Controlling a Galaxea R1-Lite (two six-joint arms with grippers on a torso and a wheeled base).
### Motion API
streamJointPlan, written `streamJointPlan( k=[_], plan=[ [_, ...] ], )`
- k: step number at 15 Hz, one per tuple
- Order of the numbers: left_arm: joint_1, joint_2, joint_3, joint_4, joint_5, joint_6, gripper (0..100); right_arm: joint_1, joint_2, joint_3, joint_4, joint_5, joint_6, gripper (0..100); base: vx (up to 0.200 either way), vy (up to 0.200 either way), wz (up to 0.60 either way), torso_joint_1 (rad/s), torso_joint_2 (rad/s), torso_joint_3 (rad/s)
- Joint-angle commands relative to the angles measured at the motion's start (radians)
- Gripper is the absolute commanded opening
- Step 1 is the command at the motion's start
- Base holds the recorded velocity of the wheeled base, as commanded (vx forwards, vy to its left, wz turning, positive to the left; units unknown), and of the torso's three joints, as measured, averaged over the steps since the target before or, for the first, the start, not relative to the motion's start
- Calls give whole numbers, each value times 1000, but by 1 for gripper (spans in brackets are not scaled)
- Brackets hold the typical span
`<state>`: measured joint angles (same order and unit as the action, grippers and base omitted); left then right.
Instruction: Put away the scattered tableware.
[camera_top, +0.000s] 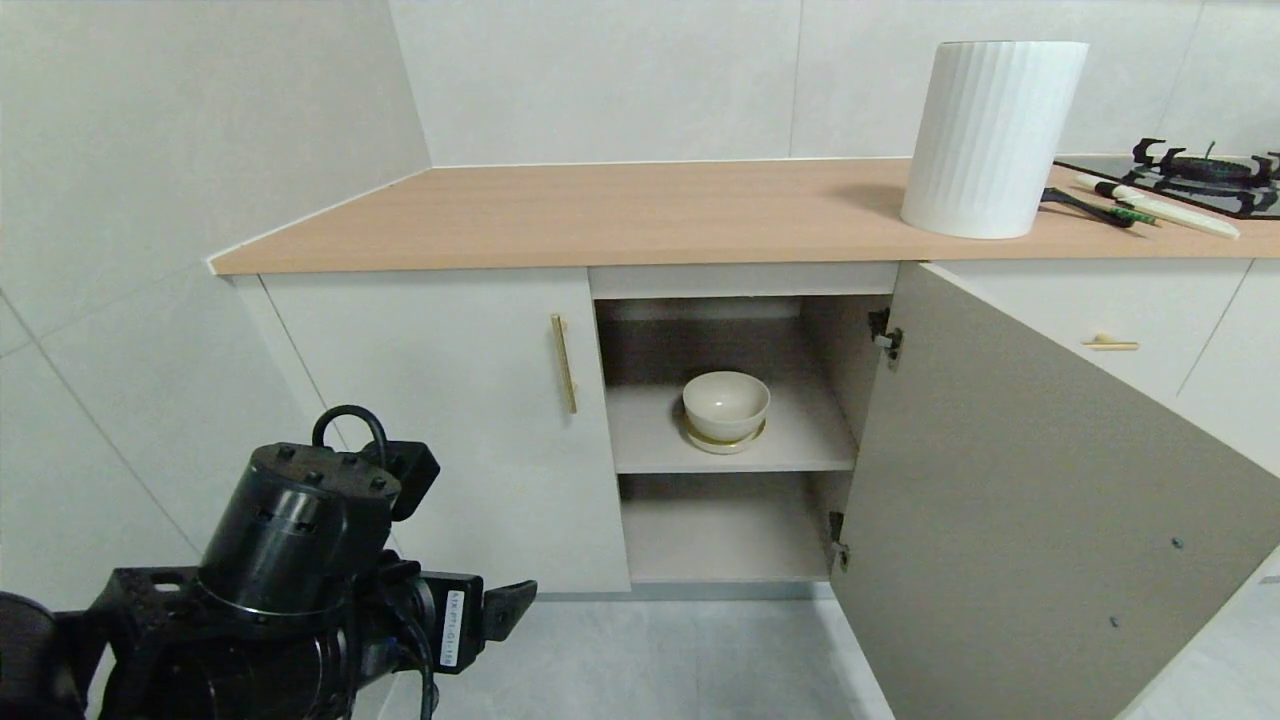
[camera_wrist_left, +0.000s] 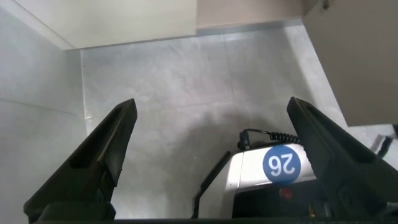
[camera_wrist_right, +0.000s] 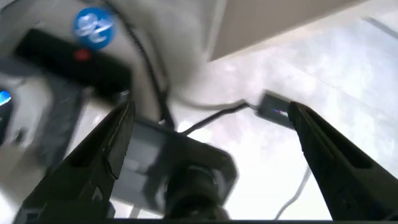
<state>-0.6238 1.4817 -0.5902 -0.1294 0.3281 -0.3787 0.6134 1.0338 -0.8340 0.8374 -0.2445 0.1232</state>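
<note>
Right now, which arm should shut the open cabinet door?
Right, probably: the cabinet door stands open on the robot's right; the left gripper sits low at far left, before the closed door. The right gripper is open, empty.

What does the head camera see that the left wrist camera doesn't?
Head view alone: the bowl on its plate on the cabinet's upper shelf, the wooden counter, and a white ribbed container. Left wrist view alone: a close look between the wide-spread fingers of the left tool. Both: the grey floor and the open cabinet door.
</note>
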Motion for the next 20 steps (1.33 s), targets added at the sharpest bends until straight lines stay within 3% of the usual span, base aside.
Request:
streamJointPlan(
  k=[1, 5, 9, 13, 15, 17, 20],
  plan=[
    [-1, 2, 0, -1, 0, 0, 100, -75, -9, -8, 0, -42, 0, 100, 0, 0, 0, 0, 0, 0],
    [-1, 8, 0, -1, 0, 0, 100, -225, -3, -28, -9, -44, -88, 100, 0, 0, 0, 0, 0, 0],
    [-1, 8, 1, -1, 0, 1, 100, -236, -12, -25, 0, -44, -94, 100, 0, -150, 0, -3, 2, 2],
    [-1, 6, 1, -1, 0, 1, 100, -264, -5, -22, 2, -49, -99, 100, 0, 0, 0, 0, 0, 0],
    [-1, 6, 1, -1, 0, 1, 100, -337, 3, -19, 0, -49, -146, 100, 0, 0, 0, 0, 0, 0],
    [-1, 8, 1, -1, 0, 1, 100, -489, 32, -22, -18, -49, -228, 100, 0, 0, 0, 0, 0, 0],
    [-1, 8, 0, -1, 0, 1, 100, -606, 54, -16, -100, -44, -278, 100, 0, 0, 0, 0, 0, 0]
  ],
)
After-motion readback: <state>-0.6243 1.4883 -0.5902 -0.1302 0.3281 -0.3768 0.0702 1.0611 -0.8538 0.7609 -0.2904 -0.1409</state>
